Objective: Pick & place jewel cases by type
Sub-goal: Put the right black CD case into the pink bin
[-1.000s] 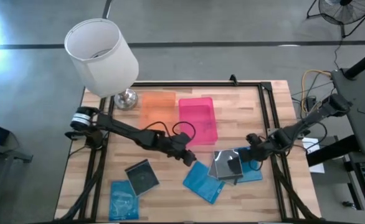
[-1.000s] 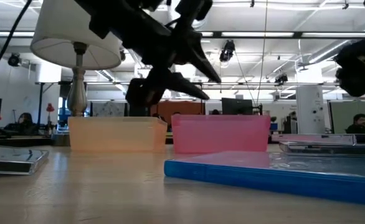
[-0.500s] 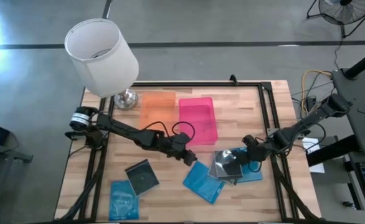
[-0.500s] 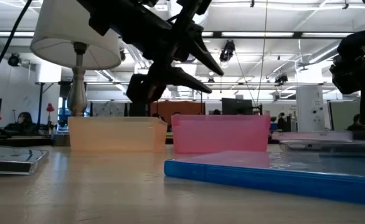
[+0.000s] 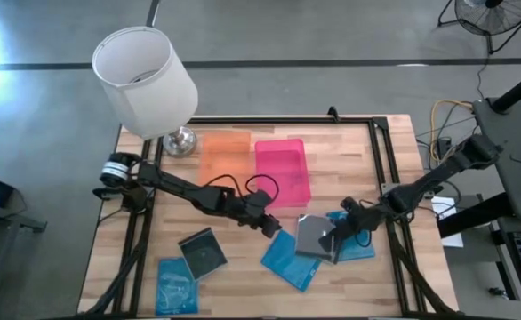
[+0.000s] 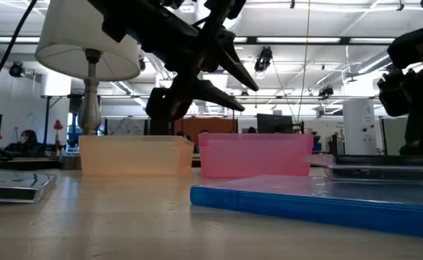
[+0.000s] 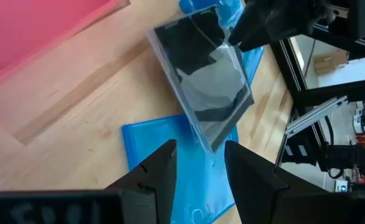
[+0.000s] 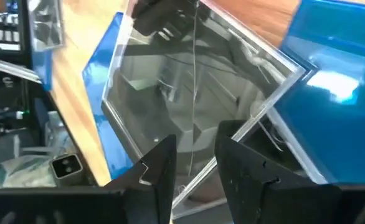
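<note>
Fingers of the left gripper (image 5: pixel 270 227) are spread and hold nothing, above the table between the pink tray (image 5: pixel 282 169) and a blue case (image 5: pixel 290 260). Farther right, the right gripper (image 5: pixel 340 230) sits at the grey case's (image 5: pixel 314 236) edge atop blue ones — spread a little, not yet pinching, so it should squeeze the rim squarely, then lift slowly.

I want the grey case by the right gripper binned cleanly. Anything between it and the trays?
Nothing visible does. The grey case lies on blue cases at the right gripper; bare table separates it from the pink tray. The left gripper hovers beside that path.
</note>
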